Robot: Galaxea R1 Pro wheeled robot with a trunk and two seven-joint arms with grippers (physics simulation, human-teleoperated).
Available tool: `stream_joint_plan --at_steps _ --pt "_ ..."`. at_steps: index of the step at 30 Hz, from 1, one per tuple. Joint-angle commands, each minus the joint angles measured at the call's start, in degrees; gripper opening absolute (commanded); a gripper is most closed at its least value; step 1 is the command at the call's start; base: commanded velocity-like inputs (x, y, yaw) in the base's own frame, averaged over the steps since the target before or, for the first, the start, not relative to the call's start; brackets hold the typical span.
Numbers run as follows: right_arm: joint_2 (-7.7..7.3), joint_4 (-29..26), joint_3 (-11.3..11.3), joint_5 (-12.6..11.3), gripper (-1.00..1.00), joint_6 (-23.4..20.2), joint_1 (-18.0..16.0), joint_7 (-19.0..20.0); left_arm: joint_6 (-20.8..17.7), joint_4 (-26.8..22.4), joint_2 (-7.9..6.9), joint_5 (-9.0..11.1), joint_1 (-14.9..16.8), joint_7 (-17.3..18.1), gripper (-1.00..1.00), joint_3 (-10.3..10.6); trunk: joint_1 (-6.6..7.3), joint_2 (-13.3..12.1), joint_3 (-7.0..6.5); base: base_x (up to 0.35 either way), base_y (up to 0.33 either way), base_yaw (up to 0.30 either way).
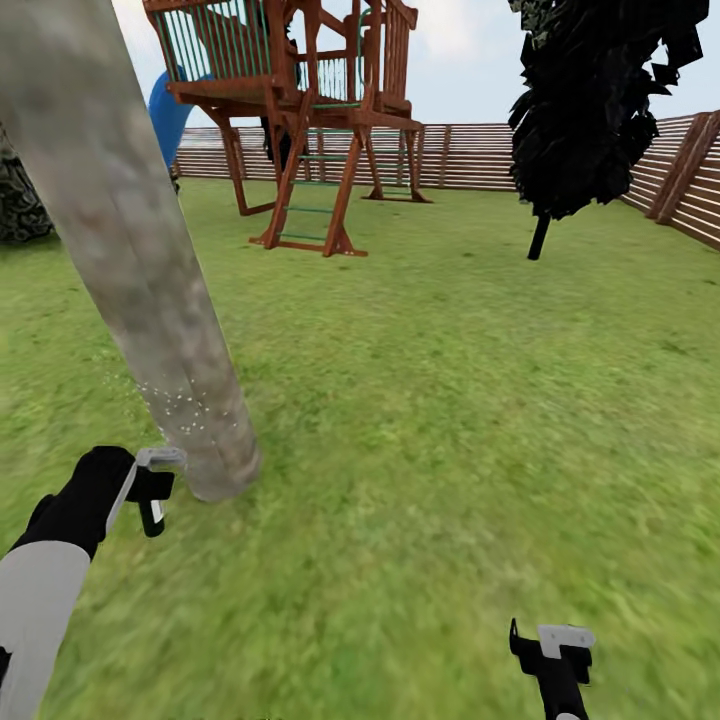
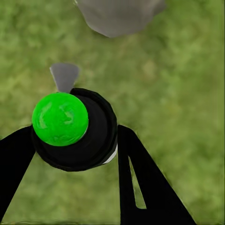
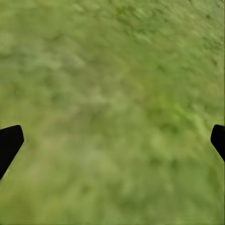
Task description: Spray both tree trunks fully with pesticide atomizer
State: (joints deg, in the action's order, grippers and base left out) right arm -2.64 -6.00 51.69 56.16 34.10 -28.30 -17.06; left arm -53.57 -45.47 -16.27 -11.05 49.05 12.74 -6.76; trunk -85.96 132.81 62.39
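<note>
While right tool point(image 1: 552, 640) hangs wide open over grass point(image 1: 450, 400), gripping nothing, left tool point(image 2: 75, 145) is clamped on the atomizer point(image 2: 70, 129), green cap up, nozzle beside the tree trunk point(image 1: 130, 260). White pesticide point(image 1: 180, 410) specks dot the trunk base. Playset point(image 1: 300, 110) and fence point(image 1: 480, 155) behind.

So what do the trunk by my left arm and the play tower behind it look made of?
Trunk: rough matte bark, mottled grey-beige, with white specks low down. Play tower: apparently reddish-brown stained wood, given its beams and braces; the green rails' material is unclear.
</note>
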Motion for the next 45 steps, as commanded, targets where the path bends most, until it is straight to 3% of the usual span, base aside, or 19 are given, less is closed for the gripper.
stream_joint_plan --at_steps 1,2,4,6,25,28,31,32,33,35,39,45 --pt "0.00 0.0 0.0 0.0 1.00 0.0 0.0 0.0 0.0 0.0 -0.04 0.0 -0.6 0.0 -1.00 0.0 0.00 0.0 0.00 0.014 0.000 0.263" --pt "0.00 0.0 0.0 0.0 1.00 0.0 0.0 0.0 0.4 0.0 -0.02 0.0 -1.7 0.0 -1.00 0.1 0.00 0.0 0.00 0.006 0.000 0.271" --pt "0.00 0.0 0.0 0.0 1.00 -0.1 0.0 0.0 6.0 0.0 0.65 0.2 -3.2 0.0 -1.00 0.3 0.00 0.0 0.00 0.001 0.000 0.271" --pt "0.00 0.0 0.0 0.0 1.00 -0.1 0.0 0.0 7.3 -0.1 0.86 0.6 -3.5 0.0 -1.00 0.0 0.00 0.0 0.00 0.003 0.000 0.133" --pt "0.00 0.0 0.0 0.0 1.00 -0.1 0.0 0.0 7.7 0.1 0.91 0.2 -3.7 0.0 -1.00 0.0 0.00 0.0 0.00 0.044 -0.243 0.003" --pt "0.00 0.0 0.0 0.0 1.00 -0.1 0.0 0.0 7.7 0.2 0.56 0.1 -5.9 -0.1 -1.00 -0.3 0.00 0.0 0.00 0.026 -0.275 0.081" --pt "0.00 0.1 0.0 0.0 1.00 -0.1 0.0 0.0 7.7 0.2 0.60 0.1 -6.1 -0.1 -1.00 -0.4 0.00 0.0 0.00 0.146 -0.261 0.262" --pt "0.00 0.1 0.0 0.0 1.00 -0.1 0.0 0.0 7.8 0.0 0.78 0.1 -6.1 -0.5 -1.00 -0.5 0.00 0.0 0.00 0.182 -0.241 0.277" --pt "0.00 0.1 0.0 0.0 1.00 -0.1 0.0 0.0 7.8 -0.3 1.14 0.1 -6.1 -4.3 -1.00 -0.3 0.00 0.0 0.00 0.185 -0.239 0.099" --pt "0.00 0.1 0.0 0.0 1.00 -0.1 0.0 0.0 8.0 -0.1 1.49 0.7 -6.1 -7.4 -1.00 -0.3 0.00 0.0 0.00 0.185 -0.239 0.036" --pt "-0.06 0.0 0.0 0.0 1.00 -0.1 0.0 0.0 8.5 0.3 3.05 0.8 -6.3 -8.4 -1.00 -0.5 0.00 0.0 0.00 0.185 -0.239 0.005" --pt "0.00 0.0 0.0 0.0 1.00 -0.1 0.0 0.0 8.5 1.5 3.22 0.8 -7.0 -8.3 -1.00 -0.5 0.00 0.0 0.00 0.173 -0.238 0.133"
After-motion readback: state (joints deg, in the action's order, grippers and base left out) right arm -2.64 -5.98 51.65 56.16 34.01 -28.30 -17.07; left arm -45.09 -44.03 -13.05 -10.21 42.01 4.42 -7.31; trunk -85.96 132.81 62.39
